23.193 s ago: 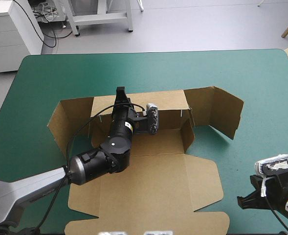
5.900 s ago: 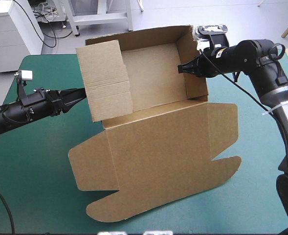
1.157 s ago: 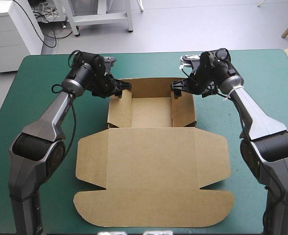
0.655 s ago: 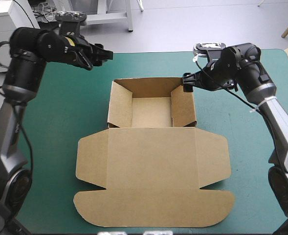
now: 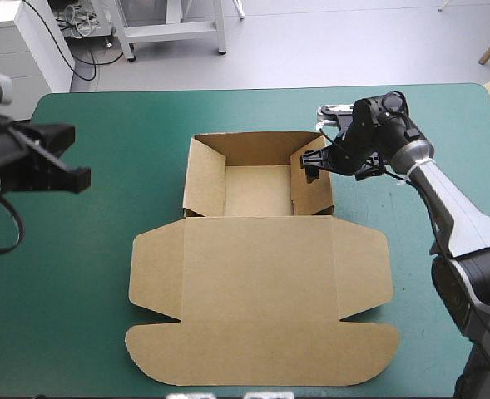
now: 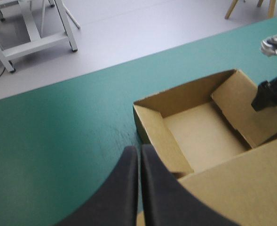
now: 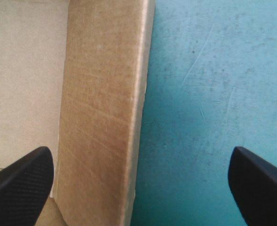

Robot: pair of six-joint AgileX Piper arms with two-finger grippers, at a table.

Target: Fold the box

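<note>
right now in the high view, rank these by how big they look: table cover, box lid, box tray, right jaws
1. teal-green table cover
2. flat lid
3. open tray
4. right jaws, open astride the tray's right wall, clearly smallest

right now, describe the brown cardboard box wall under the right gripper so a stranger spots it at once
On the teal-green table lies a brown cardboard box, open tray at the far end. Find the tray's side wall nearest the table's right edge. Only this wall has the right gripper's open black fingers astride it.
</note>
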